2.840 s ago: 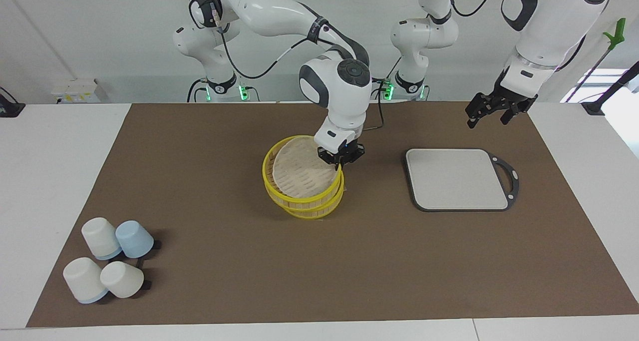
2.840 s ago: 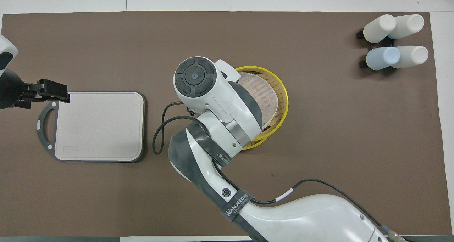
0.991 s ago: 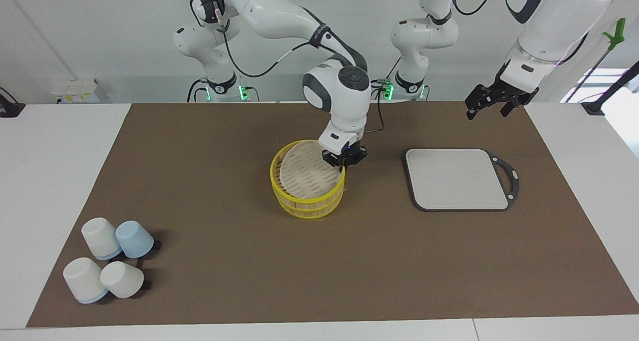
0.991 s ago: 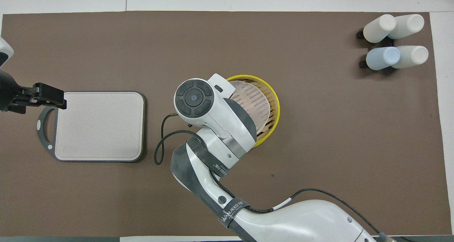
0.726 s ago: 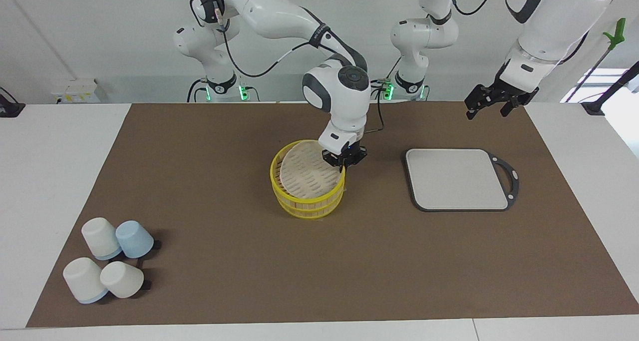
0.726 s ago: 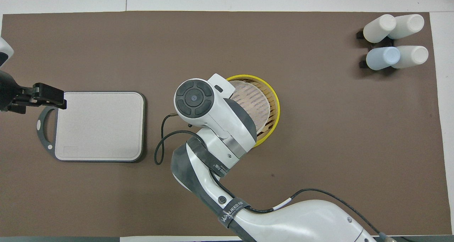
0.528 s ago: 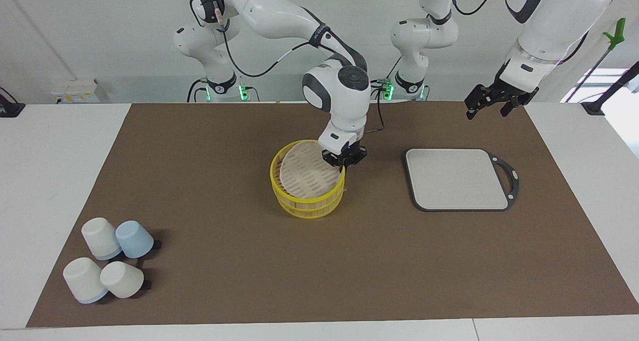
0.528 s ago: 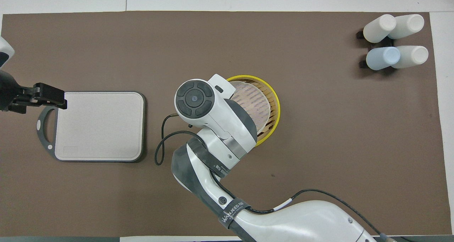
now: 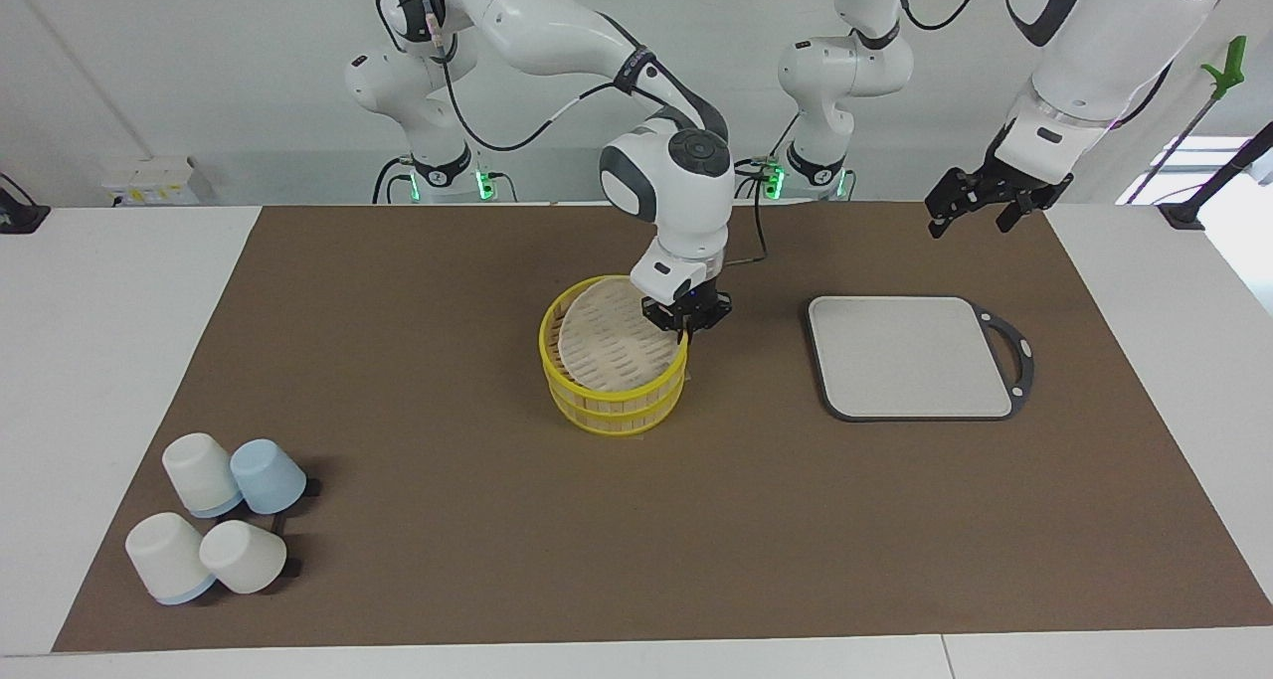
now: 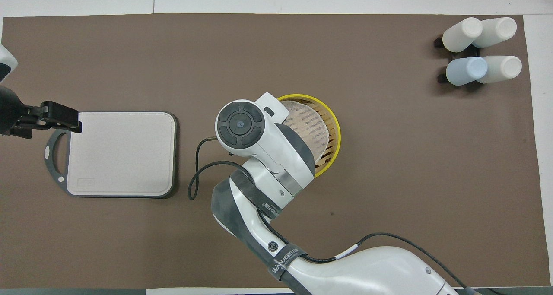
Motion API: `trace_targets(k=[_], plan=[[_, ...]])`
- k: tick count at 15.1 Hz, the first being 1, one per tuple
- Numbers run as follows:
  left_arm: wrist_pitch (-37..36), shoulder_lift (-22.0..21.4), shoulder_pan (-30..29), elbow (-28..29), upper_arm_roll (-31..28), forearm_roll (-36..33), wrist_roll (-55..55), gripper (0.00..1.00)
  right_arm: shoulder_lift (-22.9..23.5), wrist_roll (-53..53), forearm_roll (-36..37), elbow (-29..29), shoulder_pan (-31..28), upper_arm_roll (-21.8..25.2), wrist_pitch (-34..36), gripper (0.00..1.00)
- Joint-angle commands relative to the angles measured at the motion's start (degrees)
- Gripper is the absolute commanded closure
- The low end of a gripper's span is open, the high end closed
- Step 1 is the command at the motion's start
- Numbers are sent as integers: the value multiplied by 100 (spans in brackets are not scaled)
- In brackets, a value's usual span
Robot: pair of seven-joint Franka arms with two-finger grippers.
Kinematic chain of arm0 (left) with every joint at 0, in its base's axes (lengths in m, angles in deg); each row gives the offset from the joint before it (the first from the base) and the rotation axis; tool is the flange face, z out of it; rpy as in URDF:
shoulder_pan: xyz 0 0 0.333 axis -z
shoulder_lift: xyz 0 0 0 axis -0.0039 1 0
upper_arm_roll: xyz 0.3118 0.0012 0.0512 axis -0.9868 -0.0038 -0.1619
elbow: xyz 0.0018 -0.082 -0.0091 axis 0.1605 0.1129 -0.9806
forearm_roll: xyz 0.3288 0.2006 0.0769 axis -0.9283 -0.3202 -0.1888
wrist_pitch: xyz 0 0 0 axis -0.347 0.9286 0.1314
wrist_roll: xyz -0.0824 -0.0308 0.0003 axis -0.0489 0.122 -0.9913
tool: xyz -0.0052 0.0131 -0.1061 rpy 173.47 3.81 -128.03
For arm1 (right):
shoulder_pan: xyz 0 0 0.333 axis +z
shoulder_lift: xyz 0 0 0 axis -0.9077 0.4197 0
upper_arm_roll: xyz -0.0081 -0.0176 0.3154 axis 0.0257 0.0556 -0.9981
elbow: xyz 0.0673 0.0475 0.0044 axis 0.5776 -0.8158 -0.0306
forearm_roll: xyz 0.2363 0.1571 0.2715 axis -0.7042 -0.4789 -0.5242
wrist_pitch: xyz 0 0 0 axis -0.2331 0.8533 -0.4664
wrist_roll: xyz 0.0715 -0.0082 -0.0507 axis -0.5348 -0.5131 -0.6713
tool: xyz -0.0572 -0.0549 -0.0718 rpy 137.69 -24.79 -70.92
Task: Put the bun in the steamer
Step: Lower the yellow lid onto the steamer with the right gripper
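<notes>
1. I am looking at a white bench (image 9: 99, 361) with a brown mat (image 9: 398, 311) covering most of it, and the steamer (image 9: 615, 401) is sitting on the mat about in the middle of the bench.
2. The steamer is standing upright, its two yellow-rimmed tiers stacked one on the other.
3. A pale slotted lid (image 9: 607, 346) is lying inside the top rim, and from above a strip of slats is showing beside it on the side toward the right arm's end of the bench.
4. I cannot see the bun anywhere. The lid and the right arm are covering most of the steamer's inside.
5. The right gripper (image 9: 684, 323) is reaching down to the steamer's top rim, at the side toward the left arm's end of the bench.
6. Its fingers are pressing together right at the rim. I cannot tell whether they are pinching the rim, the lid's edge or nothing.
7. The left gripper (image 9: 970, 227) is hanging in the air and waiting over the mat, above the edge at the left arm's end.
8. Its fingers are standing apart and carrying nothing.
9. A flat grey board (image 9: 910, 356) with a dark rim and a loop handle is lying on the mat between the steamer and the left arm's end of the bench.
10. Four cups (image 9: 214, 530), three white and one pale blue, are clustering at the mat's corner farthest from the robots at the right arm's end, well apart from the steamer.
</notes>
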Motion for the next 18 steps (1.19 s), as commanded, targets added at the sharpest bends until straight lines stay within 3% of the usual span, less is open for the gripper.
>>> trace_targets(k=[1,5,6,7,10,12,18], plan=[[-147,71,-20,-191,4,-23,68,0,-127,104,-3,-270,-7,-26,-216,91],[-130,80,-29,-191,4,-23,68,0,-153,86,-3,-410,-7,-26,-427,89],[-130,80,-29,-191,4,-23,77,0,-153,95,-3,-419,-7,-26,-419,79],[-130,80,-29,-191,4,-23,77,0,-162,95,-3,-446,-7,-26,-419,59],[-121,80,-29,-191,4,-23,68,0,-197,104,-3,-472,-7,-26,-401,28],[-121,80,-29,-191,4,-23,68,0,-206,112,-3,-463,1,-26,-357,0],[-121,71,-29,-191,4,-23,77,0,-363,78,32,-182,-121,27,222,0]])
